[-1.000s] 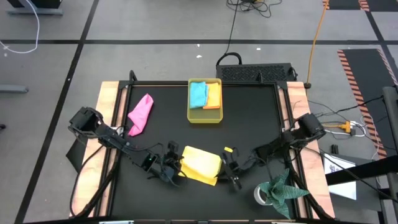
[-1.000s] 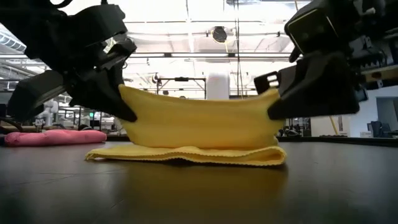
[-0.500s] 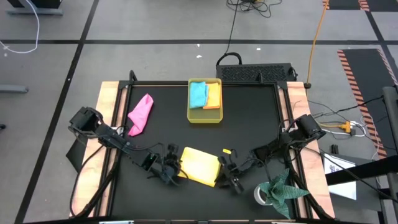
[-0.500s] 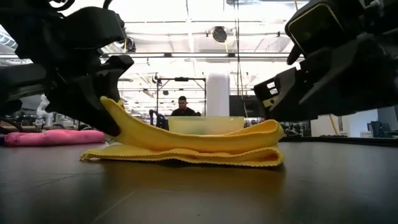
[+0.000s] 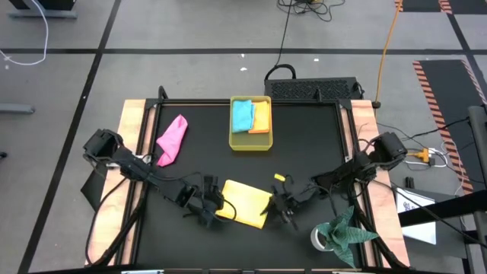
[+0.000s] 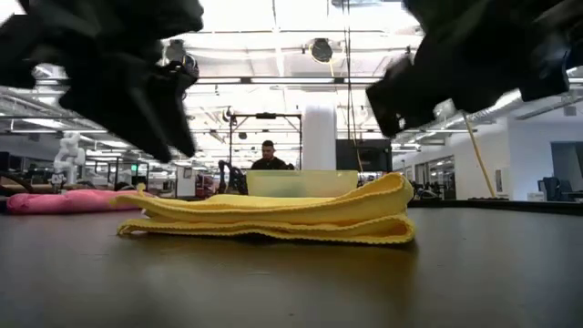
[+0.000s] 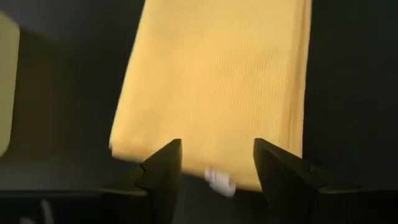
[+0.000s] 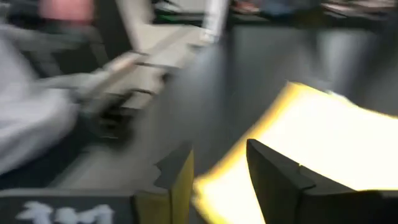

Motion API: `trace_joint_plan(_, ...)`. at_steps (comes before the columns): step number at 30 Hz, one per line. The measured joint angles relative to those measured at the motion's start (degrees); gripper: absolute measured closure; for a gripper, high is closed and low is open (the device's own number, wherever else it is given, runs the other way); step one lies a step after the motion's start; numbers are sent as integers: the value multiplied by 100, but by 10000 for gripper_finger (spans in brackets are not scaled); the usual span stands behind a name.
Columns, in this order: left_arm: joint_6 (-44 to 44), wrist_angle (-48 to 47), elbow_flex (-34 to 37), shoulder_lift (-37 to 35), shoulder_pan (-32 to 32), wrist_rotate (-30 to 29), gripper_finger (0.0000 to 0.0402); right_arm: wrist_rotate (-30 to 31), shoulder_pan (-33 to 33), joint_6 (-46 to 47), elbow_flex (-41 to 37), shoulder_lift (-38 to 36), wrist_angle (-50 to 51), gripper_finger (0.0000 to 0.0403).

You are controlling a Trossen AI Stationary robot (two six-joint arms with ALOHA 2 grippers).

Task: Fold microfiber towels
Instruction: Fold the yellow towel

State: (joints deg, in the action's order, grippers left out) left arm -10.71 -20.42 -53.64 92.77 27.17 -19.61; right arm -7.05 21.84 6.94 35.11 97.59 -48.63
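Note:
The yellow towel (image 5: 243, 204) lies folded on the black table near its front edge, upper layers resting on the lower ones (image 6: 273, 219). My left gripper (image 5: 209, 215) hangs open just above the towel's left end (image 7: 211, 81), fingers apart (image 7: 214, 165). My right gripper (image 5: 283, 207) hangs open above its right end (image 8: 311, 143), touching nothing (image 8: 221, 168). The pink towel (image 5: 172, 139) lies crumpled at the far left. The blue towel (image 5: 243, 114) and orange towel (image 5: 262, 118) lie in the yellow tray (image 5: 251, 146).
A green plant in a white pot stands at the near right corner. The tray stands at the middle of the far side (image 6: 301, 182). A person (image 6: 267, 157) shows in the room behind. Bare black table lies between tray and yellow towel.
Both grippers have opened and let go of the yellow towel's raised upper layer, then risen clear of it. That layer has sunk onto the lower part, so the towel lies folded flat; its bottom layer has stayed in place.

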Motion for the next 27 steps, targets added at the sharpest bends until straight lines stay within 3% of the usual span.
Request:
trace_joint_plan(6, 223, 1239, 407, 321, -527, 214, 259, 1336, -326, 258, -12, 145, 757, 337)
trace_joint_plan(11, 265, 1552, 719, 681, -913, 50, 302, 1439, -457, 293, -10, 242, 1540, 395)
trace_joint_plan(14, 218, 1552, 743, 719, -1128, -349, 319, 1067, -332, 594, -13, 239, 1701, 395)
trace_joint_plan(19, 780, 1692, 729, 281, -1312, -386, 342, 324, -80, 732, -13, 118, 1503, 399)
trace_joint_plan(22, 742, 1778, 731, -66, -1319, -286, 353, 537, -6, 521, -8, -140, 1335, 401)
trace_joint_plan(27, 617, 2074, 729, -197, -1257, 889, 374, 1232, -112, 275, -7, -272, 1054, 402)
